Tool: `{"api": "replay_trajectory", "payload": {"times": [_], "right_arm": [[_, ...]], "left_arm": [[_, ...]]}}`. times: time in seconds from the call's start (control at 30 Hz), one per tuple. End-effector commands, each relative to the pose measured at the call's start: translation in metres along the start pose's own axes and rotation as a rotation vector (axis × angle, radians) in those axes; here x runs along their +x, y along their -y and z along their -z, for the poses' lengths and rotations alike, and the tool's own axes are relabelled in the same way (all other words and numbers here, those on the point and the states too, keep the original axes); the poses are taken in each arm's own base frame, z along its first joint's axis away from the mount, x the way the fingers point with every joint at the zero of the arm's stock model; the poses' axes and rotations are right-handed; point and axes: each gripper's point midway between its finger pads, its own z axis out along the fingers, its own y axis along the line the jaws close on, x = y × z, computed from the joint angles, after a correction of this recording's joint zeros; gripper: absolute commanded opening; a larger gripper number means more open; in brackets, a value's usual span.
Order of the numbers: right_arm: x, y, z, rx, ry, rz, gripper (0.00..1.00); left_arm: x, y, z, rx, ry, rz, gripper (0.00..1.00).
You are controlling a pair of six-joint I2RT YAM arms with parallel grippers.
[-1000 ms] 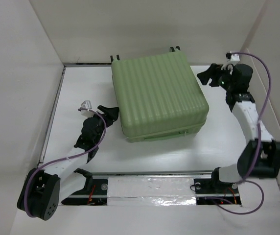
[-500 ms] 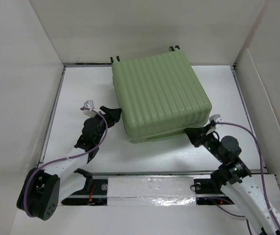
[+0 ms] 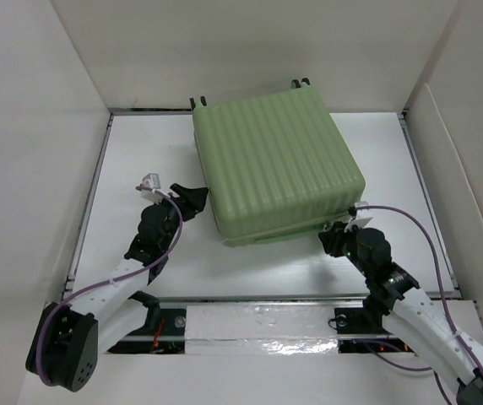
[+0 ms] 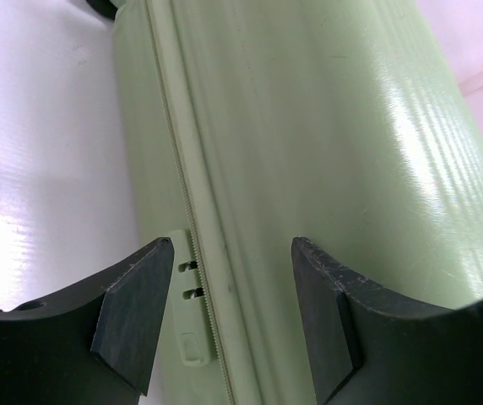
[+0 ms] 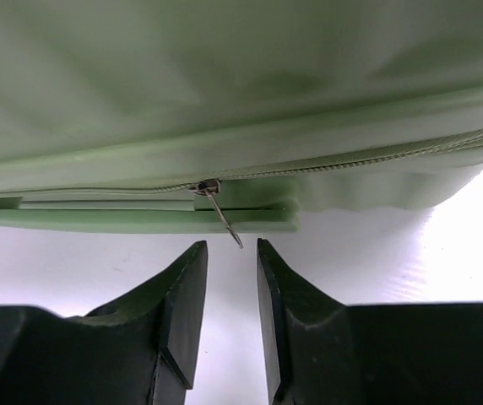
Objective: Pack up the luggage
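The luggage (image 3: 275,164), a light green ribbed suitcase, lies shut in the middle of the table, its wheels (image 3: 301,83) at the far end. My left gripper (image 3: 192,201) is at its left side. In the left wrist view the left gripper (image 4: 231,245) is open, straddling the zipper seam (image 4: 187,202) on the shell (image 4: 309,126). My right gripper (image 3: 334,238) is at the front right corner. In the right wrist view the right gripper (image 5: 230,245) stands narrowly open just below the dangling zipper pull (image 5: 223,215), nothing pinched.
White walls enclose the table (image 3: 140,152) at the left (image 3: 39,169), back and right (image 3: 461,169). A rail with silver tape (image 3: 258,325) runs along the near edge between the arm bases. A small green tab (image 4: 187,295) sits beside the seam.
The right arm swung from the far right corner down to the suitcase's front right corner, and its jaws narrowed. The left arm barely moved.
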Motion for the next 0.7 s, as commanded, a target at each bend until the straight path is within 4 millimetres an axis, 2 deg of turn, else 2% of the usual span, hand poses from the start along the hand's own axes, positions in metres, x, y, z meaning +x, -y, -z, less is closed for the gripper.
{"api": "replay_trajectory", "payload": {"times": [0.0,0.17,0.33,0.5,0.6,0.67], "right_arm": [[-0.045,-0.015,-0.003,-0.032,0.13,-0.003,0.37],[-0.055,-0.016,-0.006,-0.036,0.179,0.004,0.37],[-0.056,-0.013,0.002,-0.02,0.173,0.009,0.37],[-0.061,-0.012,0.002,-0.019,0.202,0.018,0.37],[-0.067,-0.014,0.001,-0.015,0.185,0.048,0.37],[-0.073,-0.017,0.0,-0.018,0.195,0.053,0.37]], "left_arm": [[-0.012,0.004,0.005,0.018,0.041,-0.024,0.55],[-0.006,-0.008,0.01,-0.024,0.023,-0.056,0.54],[0.0,-0.03,0.012,-0.112,0.002,-0.069,0.49],[0.019,-0.036,0.007,-0.128,-0.086,-0.073,0.39],[0.029,-0.038,0.003,-0.119,-0.128,-0.077,0.38],[0.037,-0.031,0.002,-0.072,-0.162,-0.073,0.37]]}}
